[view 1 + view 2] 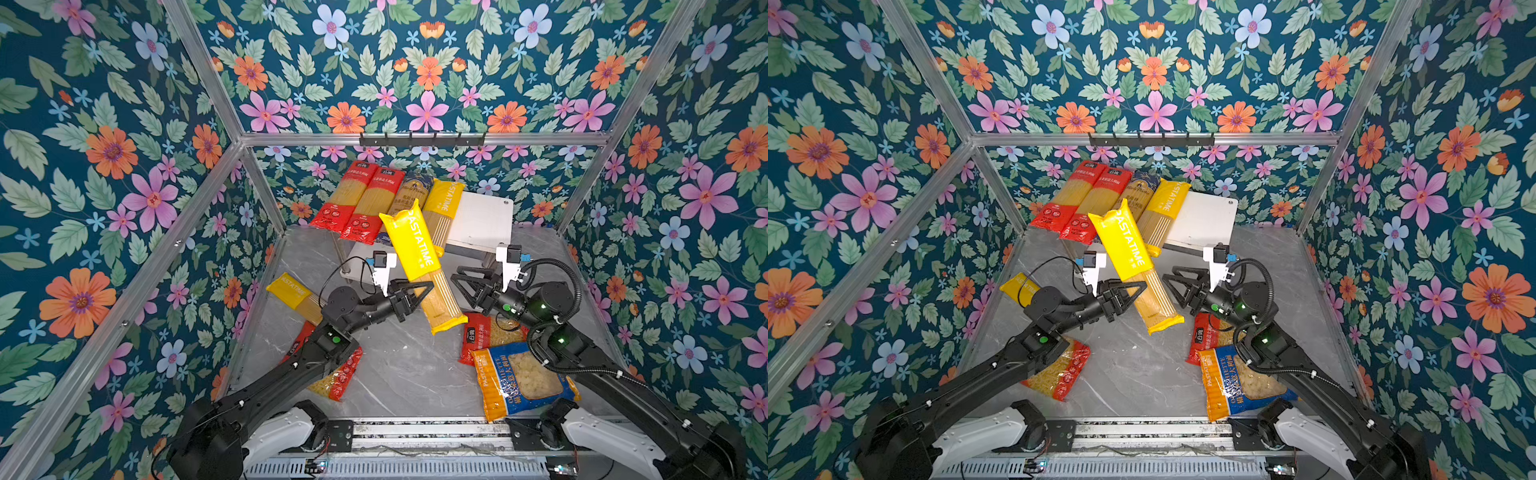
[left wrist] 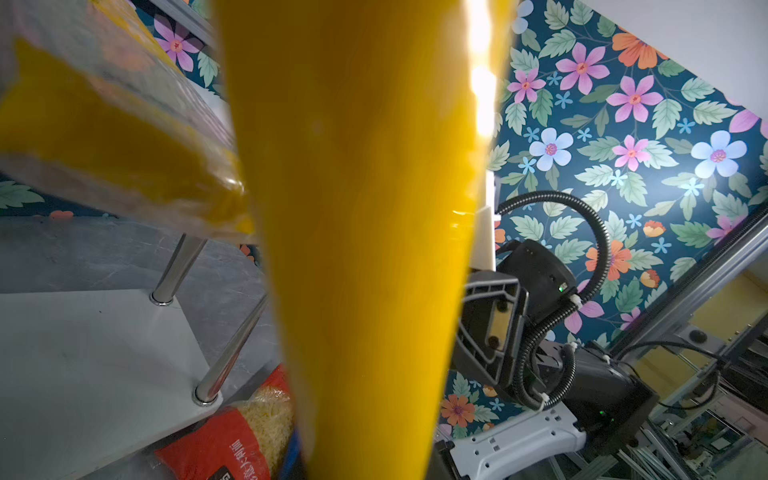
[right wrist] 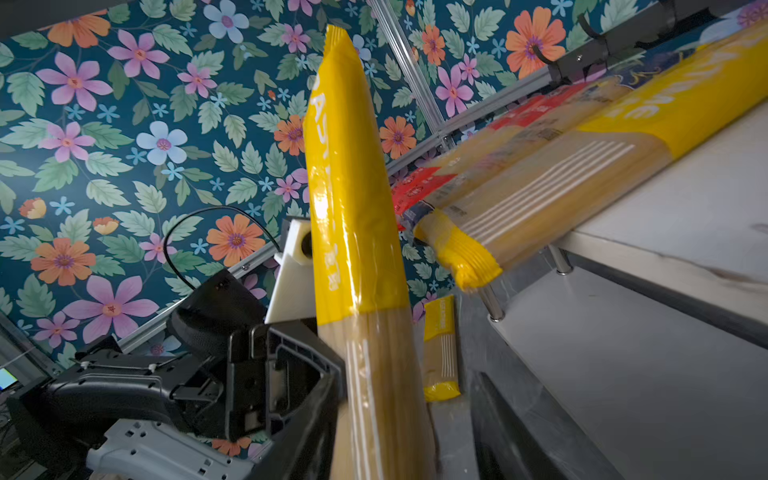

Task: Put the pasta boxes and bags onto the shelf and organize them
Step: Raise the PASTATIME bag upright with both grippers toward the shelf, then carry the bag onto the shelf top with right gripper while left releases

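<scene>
so the left hand [image 1: 422, 293] is clamped mid-length on the yellow PASTATIME pack [image 1: 411, 245], up in the air just in front of the shelf [image 1: 482, 220] with its long axis pointing at it, bare spot off to the right, and the right hand [image 1: 459, 288] sits beside it, apart and empty

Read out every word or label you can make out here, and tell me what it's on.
"PASTATIME": raised yellow pack.
"PASTATIME": second yellow pack, on the shelf.
"ASTATIME": third yellow pack, on the table.
"PASTATIME", likely: blue-orange bag, orange edge.
Too small to read: print on red packs, navy pack.
</scene>
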